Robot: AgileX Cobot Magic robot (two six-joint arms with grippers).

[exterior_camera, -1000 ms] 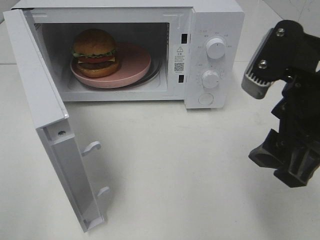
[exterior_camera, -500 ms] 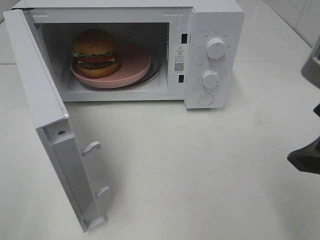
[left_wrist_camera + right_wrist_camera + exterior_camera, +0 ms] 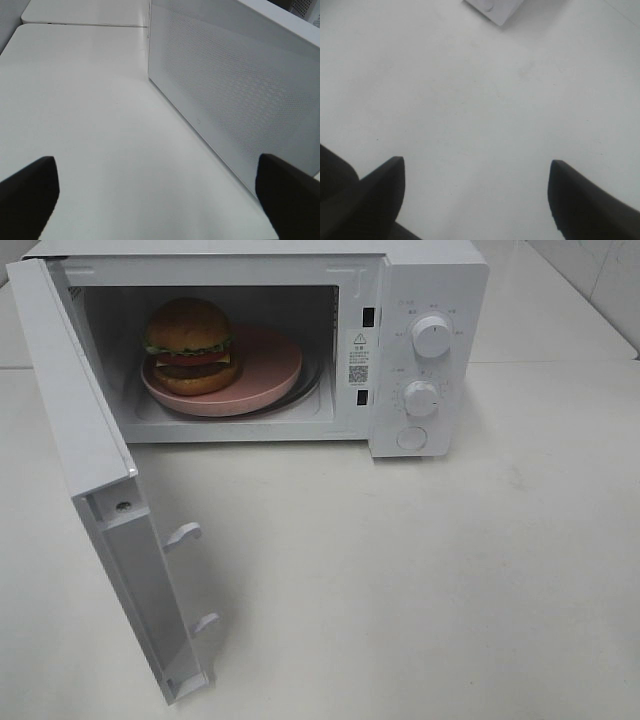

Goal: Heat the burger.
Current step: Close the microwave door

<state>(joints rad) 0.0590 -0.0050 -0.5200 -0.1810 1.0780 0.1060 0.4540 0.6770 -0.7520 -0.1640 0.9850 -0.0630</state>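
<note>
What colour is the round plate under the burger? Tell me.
The round plate is pink; clearest in the exterior high view.

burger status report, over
Left gripper open, empty; right gripper open, empty. Burger on pink plate inside microwave. Door wide open, not yet shut.

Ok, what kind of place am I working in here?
Likely a staged kitchen counter: a white microwave with its door open, a burger on a pink plate inside, on a plain white tabletop.
</note>
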